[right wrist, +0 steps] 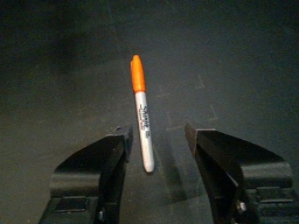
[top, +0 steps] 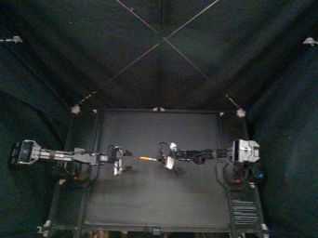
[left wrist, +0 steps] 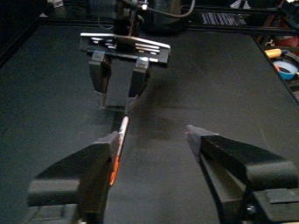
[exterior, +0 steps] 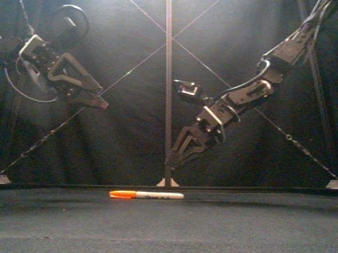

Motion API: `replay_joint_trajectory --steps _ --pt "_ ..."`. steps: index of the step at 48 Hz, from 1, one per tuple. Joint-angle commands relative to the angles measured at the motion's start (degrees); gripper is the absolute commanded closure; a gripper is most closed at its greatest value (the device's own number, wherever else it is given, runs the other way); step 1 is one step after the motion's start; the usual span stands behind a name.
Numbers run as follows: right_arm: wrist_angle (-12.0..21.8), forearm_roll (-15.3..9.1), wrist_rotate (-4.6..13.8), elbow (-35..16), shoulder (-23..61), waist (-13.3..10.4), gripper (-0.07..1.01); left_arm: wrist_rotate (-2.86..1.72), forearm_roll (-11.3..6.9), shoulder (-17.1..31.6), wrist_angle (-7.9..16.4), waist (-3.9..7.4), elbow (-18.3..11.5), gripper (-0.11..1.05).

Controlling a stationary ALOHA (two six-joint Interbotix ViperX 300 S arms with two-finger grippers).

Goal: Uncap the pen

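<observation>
A white marker pen (exterior: 146,195) with an orange cap (exterior: 122,194) lies flat on the black table, near the middle, the cap toward the left. In the top view the pen (top: 147,162) sits between the two grippers. My left gripper (top: 123,160) hovers just left of it, open and holding nothing. My right gripper (top: 166,160) hangs open just right of it, above the table, fingertips slanting toward the pen. The right wrist view shows the pen (right wrist: 142,118) between and beyond its open jaws. In the left wrist view the pen (left wrist: 119,144) lies near one jaw, with the right gripper (left wrist: 121,79) beyond.
Nothing else lies on the black table (top: 155,200). Black curtains close the back and sides.
</observation>
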Motion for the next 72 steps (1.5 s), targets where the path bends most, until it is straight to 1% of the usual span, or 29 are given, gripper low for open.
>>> replay_joint_trajectory --steps 1,4,5,6,7,10,12,13,14,22,24,25,27,30,31,36,38,41,42,43,44,46,47,50,59,67,68,69,72 --pt "0.53 0.0 0.0 -1.93 0.7 0.0 0.08 -0.09 0.0 0.0 -0.18 0.26 -0.62 -0.08" --pt "0.53 0.0 0.0 -2.11 1.67 0.0 0.08 0.0 -0.09 0.09 -0.18 0.35 -0.62 -0.08" --pt "0.53 0.0 0.0 -2.11 1.85 0.0 0.08 -0.09 0.0 0.09 -0.18 0.35 -0.62 -0.08" --pt "0.62 0.0 0.0 -2.02 2.11 0.0 0.09 0.0 0.0 0.0 -0.18 0.35 -0.62 -0.08" --pt "0.62 -0.09 0.0 -2.02 2.11 0.09 0.09 -0.09 0.0 0.09 -0.18 0.44 -0.62 -0.08" --pt "0.79 -0.09 0.0 -2.02 2.46 0.44 0.11 0.0 0.0 0.09 -0.18 0.53 -0.62 -0.08" --pt "1.14 -0.09 0.0 -1.85 2.64 0.53 0.13 -0.09 0.0 0.09 -0.18 0.53 -0.62 -0.08" --pt "1.41 -0.09 0.0 -1.85 2.64 0.7 0.15 0.0 -0.09 0.0 -0.18 0.62 -0.62 -0.08" --pt "1.49 -0.09 0.0 -1.85 2.64 0.79 0.17 -0.09 0.0 0.0 -0.18 0.7 -0.62 -0.08" --pt "1.93 -0.09 0.0 -1.58 2.99 1.49 0.35 -0.18 -0.18 0.09 -0.18 1.14 -0.79 -0.08" --pt "1.93 -0.09 -0.09 -1.58 2.46 1.58 0.39 -0.26 -0.53 0.35 -0.18 1.49 -1.23 -0.08" --pt "1.93 -0.18 -0.09 -1.58 2.29 1.67 0.4 -0.18 -0.79 0.62 0.0 1.85 -1.49 -0.08" --pt "2.2 -0.26 -0.26 -1.85 1.23 1.67 0.42 -0.09 -1.14 0.97 0.35 2.11 -2.02 -0.08" --pt "3.08 -0.53 -0.35 -2.11 -1.05 1.76 0.42 -0.09 -1.41 1.67 1.85 2.37 -3.34 -0.08" --pt "3.6 -0.62 -0.44 -2.29 -2.02 1.67 0.42 0.0 -1.41 1.85 2.37 2.37 -3.69 -0.08" --pt "5.98 -1.49 -0.44 -2.99 -6.24 2.02 0.42 0.0 -1.14 2.9 6.42 2.46 -5.8 -0.08" --pt "6.94 -1.93 -0.44 -3.25 -7.56 2.29 0.42 -0.09 -1.05 3.52 8.61 2.55 -6.59 -0.08" --pt "7.82 -2.64 -0.18 -3.6 -9.05 2.72 0.42 -0.09 -0.97 4.04 10.28 2.64 -7.29 -0.08" --pt "8.09 -2.81 -0.18 -3.78 -9.4 2.99 0.42 0.0 -0.97 4.39 10.81 2.64 -7.65 -0.08" --pt "8.17 -2.9 -0.18 -3.87 -9.76 3.16 0.42 -0.09 -0.97 4.48 10.99 2.64 -7.73 -0.08" --pt "8.17 -3.08 -0.09 -3.96 -10.02 3.43 0.42 0.0 -0.97 4.75 11.07 2.72 -7.91 -0.08" --pt "8.35 -3.25 -0.09 -4.22 -10.37 3.87 0.42 -0.09 -0.88 5.19 11.07 2.99 -8.0 -0.08" --pt "8.35 -3.25 -0.09 -4.39 -10.55 4.13 0.42 0.0 -0.97 5.45 11.07 3.16 -8.09 -0.08" --pt "8.35 -3.25 -0.18 -4.75 -10.72 4.75 0.42 0.0 -0.97 6.24 11.07 3.43 -8.26 -0.08" --pt "8.35 -3.34 -0.44 -5.8 -10.72 5.63 0.42 0.0 -0.44 9.76 11.16 4.13 -9.49 -0.08" --pt "8.35 -3.78 -0.35 -5.89 -10.72 5.89 0.42 0.0 -0.44 11.69 11.34 4.13 -9.49 -0.07" --pt "8.44 -3.78 -0.35 -5.8 -10.72 5.89 0.42 0.09 -0.35 11.78 11.43 4.13 -9.58 -0.07" --pt "8.35 -3.78 -0.35 -5.8 -10.72 5.89 0.42 0.0 -0.35 11.95 11.51 4.13 -9.49 -0.07" --pt "8.35 -3.78 -0.35 -5.8 -10.72 5.89 0.42 0.0 -0.26 11.95 11.51 4.13 -9.49 -0.04"
